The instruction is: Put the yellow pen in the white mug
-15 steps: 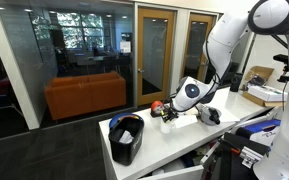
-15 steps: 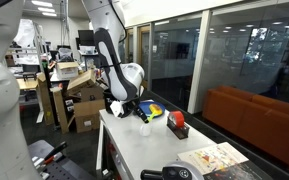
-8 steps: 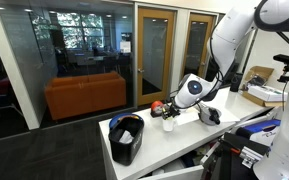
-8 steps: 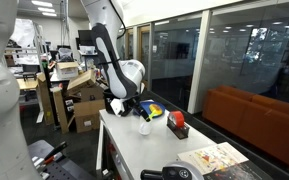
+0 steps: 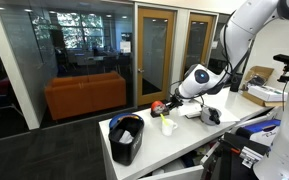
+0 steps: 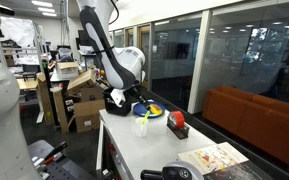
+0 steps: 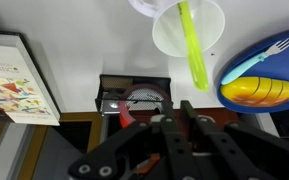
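Observation:
The white mug (image 7: 174, 35) stands on the white table, also seen in both exterior views (image 5: 168, 125) (image 6: 142, 126). The yellow pen (image 7: 192, 50) stands inside the mug, leaning over its rim. My gripper (image 7: 174, 108) hangs above the table beside the mug, well clear of it, in both exterior views (image 5: 176, 100) (image 6: 120, 98). Its fingers are empty, with only a narrow gap between them.
A black bin (image 5: 126, 140) stands at the table's near end. A red tape roll (image 7: 139, 100) sits on a dark box (image 6: 177, 123). A blue plate (image 7: 246, 62) holds yellow food and a fork. A picture book (image 7: 14, 80) lies by the table edge.
My gripper has risen up and away from the mug. The pen now stands in the mug on its own, free of the fingers.

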### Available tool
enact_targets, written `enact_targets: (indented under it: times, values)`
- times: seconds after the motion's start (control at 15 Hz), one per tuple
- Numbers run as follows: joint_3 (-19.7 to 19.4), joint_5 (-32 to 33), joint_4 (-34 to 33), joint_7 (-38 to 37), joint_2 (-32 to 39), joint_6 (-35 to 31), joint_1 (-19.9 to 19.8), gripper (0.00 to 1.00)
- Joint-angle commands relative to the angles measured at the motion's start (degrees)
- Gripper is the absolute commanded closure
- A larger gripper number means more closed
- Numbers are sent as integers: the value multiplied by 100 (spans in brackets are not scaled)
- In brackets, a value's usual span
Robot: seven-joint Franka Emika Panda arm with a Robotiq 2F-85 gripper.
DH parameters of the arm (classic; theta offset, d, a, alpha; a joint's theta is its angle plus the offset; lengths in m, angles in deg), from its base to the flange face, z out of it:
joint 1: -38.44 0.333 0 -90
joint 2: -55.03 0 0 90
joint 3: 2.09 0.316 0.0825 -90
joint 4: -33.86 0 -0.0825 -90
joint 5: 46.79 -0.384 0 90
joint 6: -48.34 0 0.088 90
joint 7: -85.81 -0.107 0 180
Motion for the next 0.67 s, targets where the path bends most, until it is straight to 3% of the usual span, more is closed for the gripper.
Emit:
enact_targets:
  times: [0.0,0.2,0.27,0.33,0.4,0.47,0.6]
  values:
    - [-387,-852,375,1468,129,-353,0,100]
    - [-746,-1548,804,2790,335,-462,-41,100]
    - [-261,-1773,958,3226,319,-337,-645,100]
    - [-270,-2000,1081,3648,392,-372,-740,100]
    - [-218,-2226,1201,4076,416,-369,-878,74]
    - [-164,-2492,1321,4499,421,-354,-993,72]
    - [-75,-2902,1524,5362,612,-456,-1207,59]
